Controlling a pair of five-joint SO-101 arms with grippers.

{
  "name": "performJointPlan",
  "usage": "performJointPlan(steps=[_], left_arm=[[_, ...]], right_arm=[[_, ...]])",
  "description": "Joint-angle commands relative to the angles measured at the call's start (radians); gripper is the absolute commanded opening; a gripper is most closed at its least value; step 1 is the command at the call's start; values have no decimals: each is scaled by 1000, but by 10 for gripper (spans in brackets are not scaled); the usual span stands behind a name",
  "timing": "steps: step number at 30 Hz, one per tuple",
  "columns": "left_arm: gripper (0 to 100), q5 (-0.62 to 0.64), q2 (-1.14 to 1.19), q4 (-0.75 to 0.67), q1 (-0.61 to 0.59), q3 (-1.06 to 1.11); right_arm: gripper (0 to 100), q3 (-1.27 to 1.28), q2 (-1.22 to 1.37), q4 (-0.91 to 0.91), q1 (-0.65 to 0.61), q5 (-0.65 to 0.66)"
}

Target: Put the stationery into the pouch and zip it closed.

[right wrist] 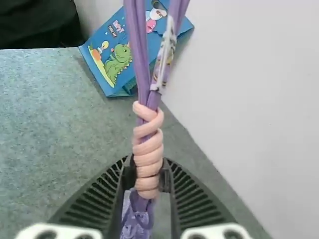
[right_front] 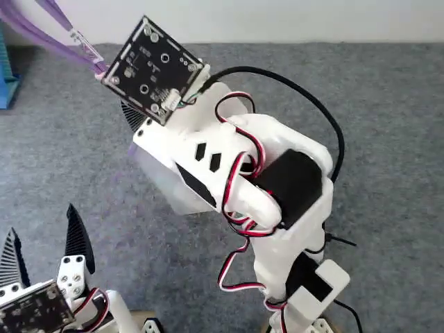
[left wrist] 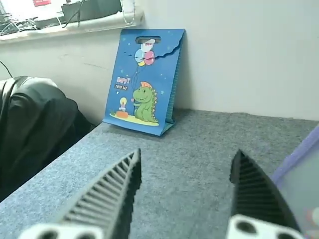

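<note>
1. Grey felt-like mat (right_front: 388, 104) covers the table.
2. Plain white wall (left wrist: 249, 55) meets the mat's far edge.
3. Blue dinosaur gift bag (left wrist: 143, 82) stands upright against the wall.
4. Black leather-like bulk (left wrist: 30, 129) sits beside the table.
5. Cluttered ledge (left wrist: 75, 25) runs above the bag.

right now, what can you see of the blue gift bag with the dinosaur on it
The blue paper gift bag is rectangular, printed with a green cartoon dinosaur, a small cake and coloured balloons. Its scalloped flap is folded shut, with a slot handle cut near the top. It stands upright on the grey felt-like table cover, back against the white wall; nothing else touches it.
</note>
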Motion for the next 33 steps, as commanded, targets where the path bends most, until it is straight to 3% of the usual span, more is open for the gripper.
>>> performJointPlan(steps=[1, 16, 22, 27, 33], left_arm=[[284, 12, -3, -12, 2, -33], [283, 8, -5, -3, 6, -15], [277, 17, -3, 29, 232, 12], [205, 48, -2, 25, 451, 58], [185, 83, -2, -21, 546, 180]], right_arm=[[7, -26, -61, -7, -4, 46], [7, -23, -62, -125, 18, 51], [7, -18, -58, -127, 13, 49], [7, 23, -47, -128, 16, 34], [7, 38, 7, -125, 70, -160]])
